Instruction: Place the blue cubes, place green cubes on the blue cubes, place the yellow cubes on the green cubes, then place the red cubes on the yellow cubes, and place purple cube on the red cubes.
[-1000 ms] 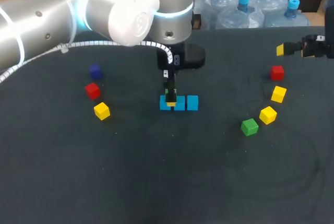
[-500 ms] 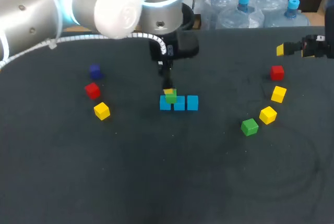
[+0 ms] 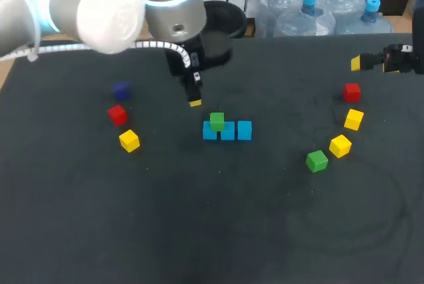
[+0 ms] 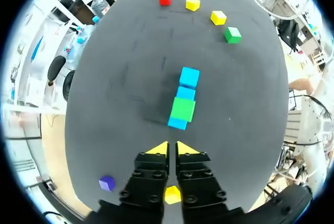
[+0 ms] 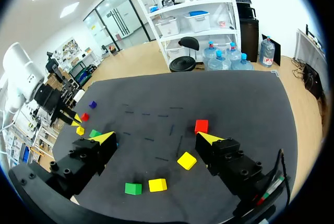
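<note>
On table [image 3: 199,218], blue row [image 3: 228,132] runs left-right, green-topped; left tool [image 3: 195,102] closed, right tool [image 5: 156,137] open.

Dark grey table [image 3: 218,231], matte top w/ faint circular scuffs nr right front. Light even, shadows soft & short.

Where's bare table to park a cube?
Widest: near side of the table, in front of the blue cubes. Also between them and the loose green cube. Crowded from that cube back to the right-side red cube.
</note>
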You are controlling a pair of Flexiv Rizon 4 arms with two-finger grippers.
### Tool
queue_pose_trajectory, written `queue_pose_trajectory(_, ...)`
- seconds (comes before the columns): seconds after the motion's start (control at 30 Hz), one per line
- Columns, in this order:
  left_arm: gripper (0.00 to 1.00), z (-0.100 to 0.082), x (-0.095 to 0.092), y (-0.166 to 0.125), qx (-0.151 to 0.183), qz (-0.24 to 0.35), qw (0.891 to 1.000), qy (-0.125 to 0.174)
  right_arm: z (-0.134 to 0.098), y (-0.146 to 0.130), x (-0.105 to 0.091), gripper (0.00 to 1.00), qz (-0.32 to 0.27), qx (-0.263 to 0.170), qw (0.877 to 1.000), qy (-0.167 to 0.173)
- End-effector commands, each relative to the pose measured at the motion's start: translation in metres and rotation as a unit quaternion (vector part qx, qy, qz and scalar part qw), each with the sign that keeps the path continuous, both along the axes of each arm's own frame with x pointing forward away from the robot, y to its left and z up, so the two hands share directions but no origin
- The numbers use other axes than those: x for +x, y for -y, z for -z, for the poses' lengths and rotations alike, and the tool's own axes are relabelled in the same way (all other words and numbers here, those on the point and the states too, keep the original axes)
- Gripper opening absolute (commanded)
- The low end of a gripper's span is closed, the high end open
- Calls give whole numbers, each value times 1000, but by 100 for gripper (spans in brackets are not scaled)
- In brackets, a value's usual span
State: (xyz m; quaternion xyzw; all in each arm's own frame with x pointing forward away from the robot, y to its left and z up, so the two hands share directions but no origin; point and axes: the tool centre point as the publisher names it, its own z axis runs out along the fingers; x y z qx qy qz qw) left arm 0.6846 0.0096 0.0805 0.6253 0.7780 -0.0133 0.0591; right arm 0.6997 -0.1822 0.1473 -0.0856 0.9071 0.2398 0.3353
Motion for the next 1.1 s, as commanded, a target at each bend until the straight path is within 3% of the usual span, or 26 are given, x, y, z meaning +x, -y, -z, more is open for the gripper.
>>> queue_pose_trajectory(0.03, 5, -2, -13, -17, -24, -28, 999, 39, -1, 0, -1, 100, 1, -1, 1000, 0)
queue_pose_trajectory(0.13, 0, -3, -18, -28, -24, -67, 996, 59, -1, 0, -1, 100, 1, -1, 1000, 0)
queue_pose_trajectory(0.3, 0, -11, -37, -40, -32, -104, 990, 86, -1, 0, -1, 100, 1, -1, 1000, 0)
queue_pose_trajectory(0.4, 6, -18, -49, -43, -40, -108, 989, 92, -1, 0, -1, 100, 1, -1, 1000, 0)
queue_pose_trajectory(0.47, 17, -20, -54, -44, -39, -117, 988, 98, -1, 0, -1, 100, 1, -1, 1000, 0)
queue_pose_trajectory(0.63, 20, -15, -63, -50, -43, -142, 983, 106, -1, 0, -1, 100, 1, -1, 1000, 0)
queue_pose_trajectory(0.83, 26, -6, -62, -65, -63, -201, 970, 121, -1, 0, -1, 100, 1, -1, 1000, 0)
queue_pose_trajectory(1.1, 27, -20, -48, -78, -77, -269, 945, 166, -1, 0, -1, 100, 1, -1, 1000, 0)
